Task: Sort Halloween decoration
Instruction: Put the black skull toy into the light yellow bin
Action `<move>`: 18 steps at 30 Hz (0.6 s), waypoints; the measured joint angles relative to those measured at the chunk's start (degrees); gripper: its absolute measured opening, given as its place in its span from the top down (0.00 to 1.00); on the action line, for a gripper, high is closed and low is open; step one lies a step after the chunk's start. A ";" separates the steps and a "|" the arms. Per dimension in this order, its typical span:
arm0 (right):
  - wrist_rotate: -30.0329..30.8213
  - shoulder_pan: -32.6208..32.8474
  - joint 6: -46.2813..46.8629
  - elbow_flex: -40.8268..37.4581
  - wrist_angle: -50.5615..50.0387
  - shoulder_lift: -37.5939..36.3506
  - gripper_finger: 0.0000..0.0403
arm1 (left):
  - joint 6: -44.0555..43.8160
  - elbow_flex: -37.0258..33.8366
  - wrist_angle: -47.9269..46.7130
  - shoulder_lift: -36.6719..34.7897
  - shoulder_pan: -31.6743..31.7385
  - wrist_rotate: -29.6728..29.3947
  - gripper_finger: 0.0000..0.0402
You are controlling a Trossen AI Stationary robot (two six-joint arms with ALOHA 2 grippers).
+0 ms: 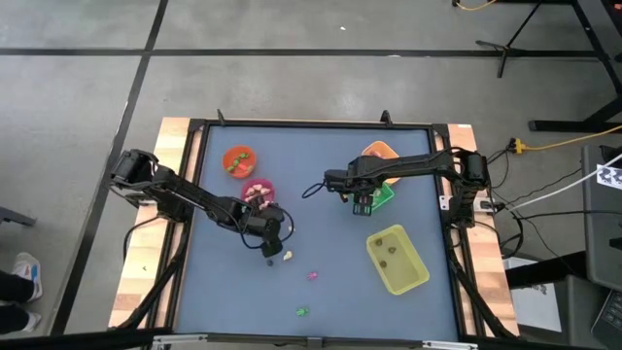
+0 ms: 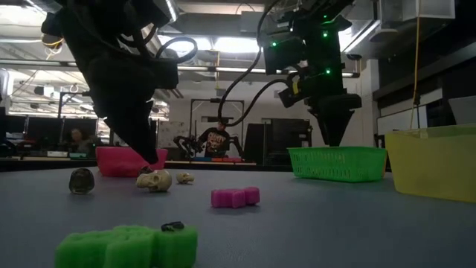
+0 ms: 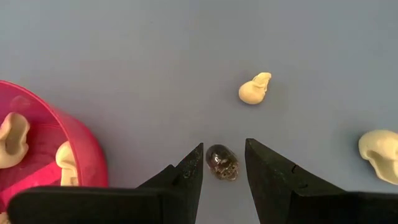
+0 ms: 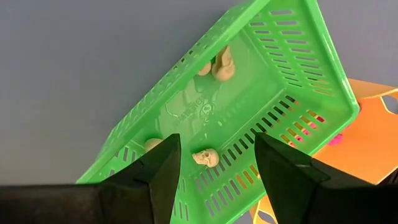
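The left gripper [image 3: 224,180] hung low over the tabletop [image 1: 321,185] just beside the pink cup [image 3: 37,155], its fingers spread and empty, with a dark skull trinket [image 3: 222,163] lying between the tips. The step in hand looked like a pick of that skull; the next move probably called for a slight descent and a clench on it, then a carry to its container.

The right gripper [image 4: 214,165] hovered over the green tray [image 4: 298,74], well apart from the pink cup, fingers parted and holding nothing.

The pink cup held cream skulls [image 3: 15,134]. The green tray held several cream pieces [image 4: 205,157]. Near the pink cup, two cream skulls [image 3: 255,89], a pink trinket [image 2: 235,196] and a green one [image 2: 126,246] lay loose on the tabletop.
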 joint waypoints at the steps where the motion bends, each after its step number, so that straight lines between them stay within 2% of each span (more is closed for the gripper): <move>1: -0.01 -0.01 0.01 0.00 0.01 0.00 0.49 | -0.04 0.00 0.00 0.00 0.00 0.00 0.74; 18: 0.01 0.01 0.00 0.00 -0.01 0.00 0.49 | -0.13 -0.02 0.00 0.00 -0.02 -2.05 0.74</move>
